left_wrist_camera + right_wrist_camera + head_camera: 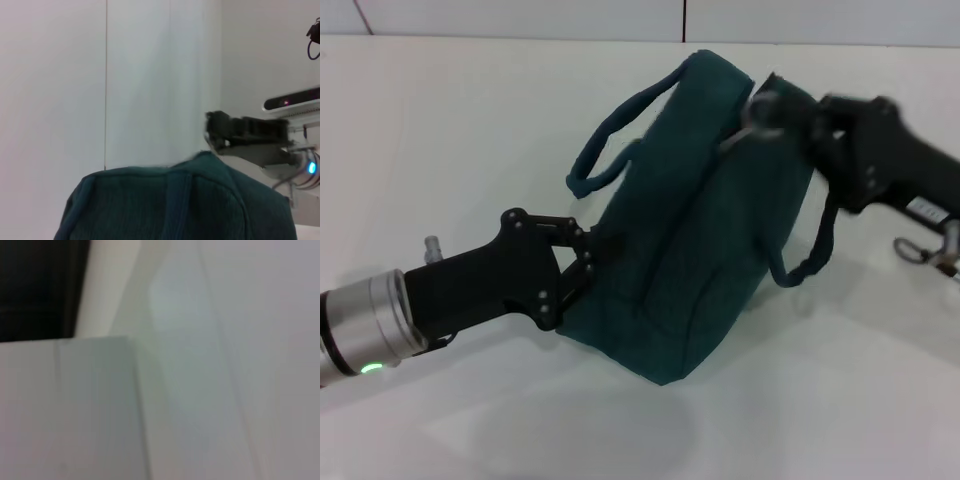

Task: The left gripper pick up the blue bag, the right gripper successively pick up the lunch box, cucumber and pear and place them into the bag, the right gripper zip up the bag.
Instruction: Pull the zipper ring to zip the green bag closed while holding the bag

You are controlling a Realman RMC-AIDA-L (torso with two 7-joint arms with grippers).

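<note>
Teal-blue bag — one, two handles

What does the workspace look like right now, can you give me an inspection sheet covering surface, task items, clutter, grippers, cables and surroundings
Surface: white table, bare where visible.
Job's things: blue bag tilted, its top looking closed; one handle loops toward the robot's left, the other hangs on its right. Lunch box, cucumber and pear: nothing seen.
Clutter: nothing seen.
Grippers: left gripper clamped on the bag's lower left edge; right gripper at the bag's top, on the metal ring pull.
Cables: a dark cable loops beside the right arm.
Surroundings: pale wall panels behind the table.
</note>
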